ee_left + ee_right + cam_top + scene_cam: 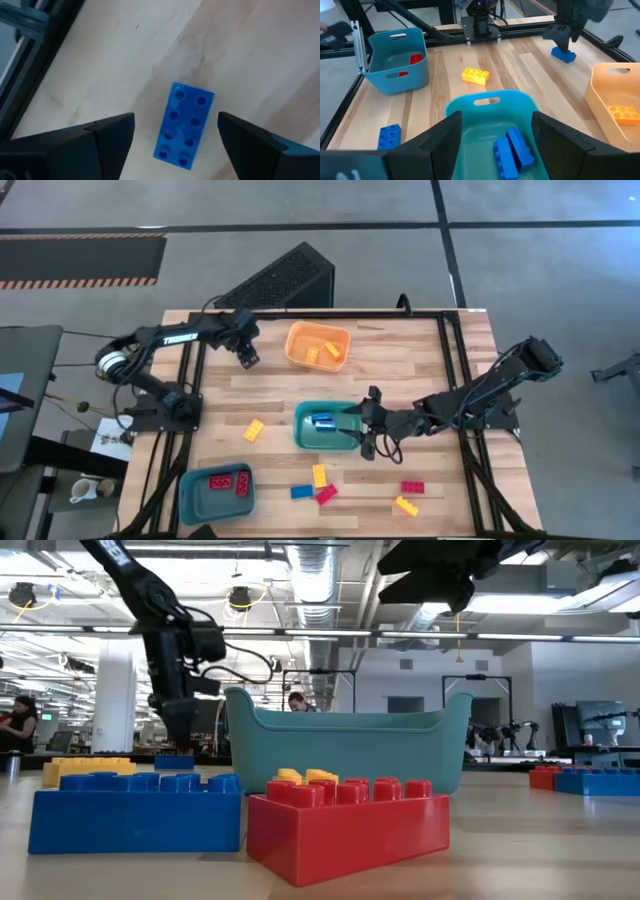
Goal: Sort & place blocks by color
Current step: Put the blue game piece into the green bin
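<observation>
My left gripper is open and points down at a blue studded block that lies flat on the wood left of the orange bin. Its fingers stand on either side of the block with a gap on each side; the right wrist view shows this gripper right over the block. My right gripper is open and hovers at the right rim of the teal bin, which holds two blue blocks. The orange bin holds yellow blocks, and the blue bin holds red ones.
Loose blocks lie on the table: a yellow one left of the teal bin, and yellow, blue, red, red and yellow ones toward the near edge. Black frame rails run along both sides.
</observation>
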Robot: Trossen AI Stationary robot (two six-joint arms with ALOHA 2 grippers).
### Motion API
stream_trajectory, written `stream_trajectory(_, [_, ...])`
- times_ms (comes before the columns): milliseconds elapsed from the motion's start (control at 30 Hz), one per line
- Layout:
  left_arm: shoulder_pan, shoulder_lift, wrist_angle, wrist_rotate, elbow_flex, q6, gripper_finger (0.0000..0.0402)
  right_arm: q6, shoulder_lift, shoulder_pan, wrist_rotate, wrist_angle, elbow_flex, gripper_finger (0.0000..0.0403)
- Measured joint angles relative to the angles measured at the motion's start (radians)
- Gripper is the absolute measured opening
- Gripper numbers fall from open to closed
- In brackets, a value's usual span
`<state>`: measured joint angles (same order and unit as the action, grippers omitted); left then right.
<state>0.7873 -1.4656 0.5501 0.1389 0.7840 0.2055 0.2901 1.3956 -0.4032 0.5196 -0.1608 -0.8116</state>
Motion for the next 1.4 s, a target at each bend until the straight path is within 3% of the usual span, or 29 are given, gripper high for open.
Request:
stream_trajectory(233, [0.034,-0.097,0.004,-0.012,0.019,0.054,0.0293,0.008,0.000,0.000,0.000,-0.001,0.000,0.0260])
stream_trajectory(467, [0.050,-0.125,0.006,-0.046,0.022,-0.014,0.0278,0.000,0.000,0.000,0.001,0.001,0.000,0.0260])
stream_trajectory(600, [0.049,-0.125,0.011,-0.083,0.022,-0.023,0.0234,0.000,0.000,0.000,0.001,0.004,0.000,0.0260])
stream_trajectory(833, [0.021,-0.123,0.016,-0.137,0.023,-0.005,0.0102,-0.003,0.000,0.000,0.001,0.004,0.000,0.0260])
stream_trajectory(900, [0.015,-0.117,0.020,-0.126,0.023,-0.005,0.0100,-0.003,0.000,0.000,0.001,0.004,0.000,0.0260])
stream_trajectory(1100, [0.011,-0.010,0.067,-0.149,0.020,-0.035,0.0100,-0.003,0.000,0.000,0.001,0.005,0.000,0.0260])
stream_trajectory(1267, [-0.071,0.138,0.039,-0.318,0.014,-0.075,0.0100,-0.002,0.000,0.009,0.005,0.030,0.000,0.0260])
stream_trajectory(1400, [-0.194,0.210,0.033,-0.269,0.013,-0.128,0.0100,0.012,0.000,0.024,0.005,0.039,0.000,0.0260])
